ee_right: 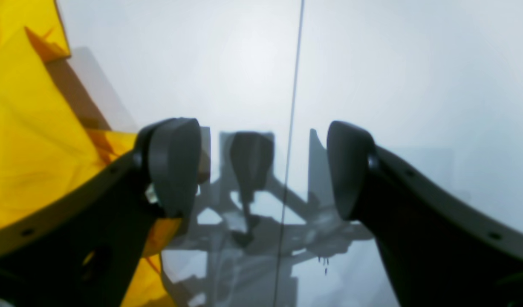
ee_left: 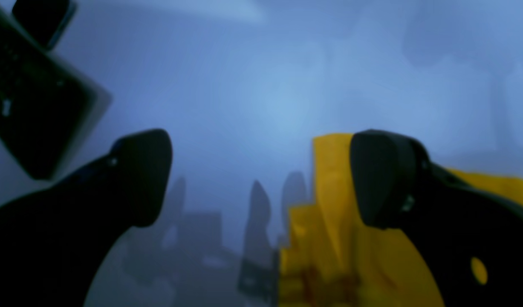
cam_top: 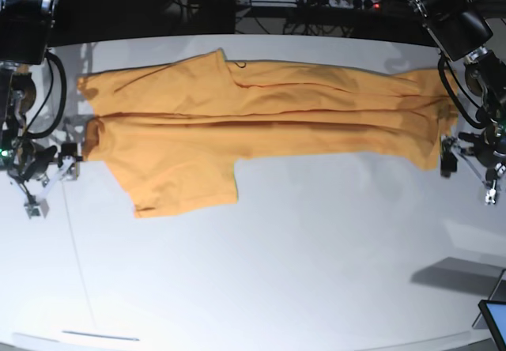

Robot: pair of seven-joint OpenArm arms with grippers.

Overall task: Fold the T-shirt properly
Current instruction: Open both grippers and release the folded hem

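That big plain orange-yellow thin-fabric T-shirt is spread lengthwise across the far white worktop, probably light and floppy, so I'd pinch its end edges with both released claws, left claw and right claw.

Right tool spread wide, T-shirt at left, white table

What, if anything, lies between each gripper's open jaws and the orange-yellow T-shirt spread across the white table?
Nothing visible. The left gripper and right gripper sit at opposite ends of the plain orange-yellow fabric T-shirt, with only bare white table nearby.
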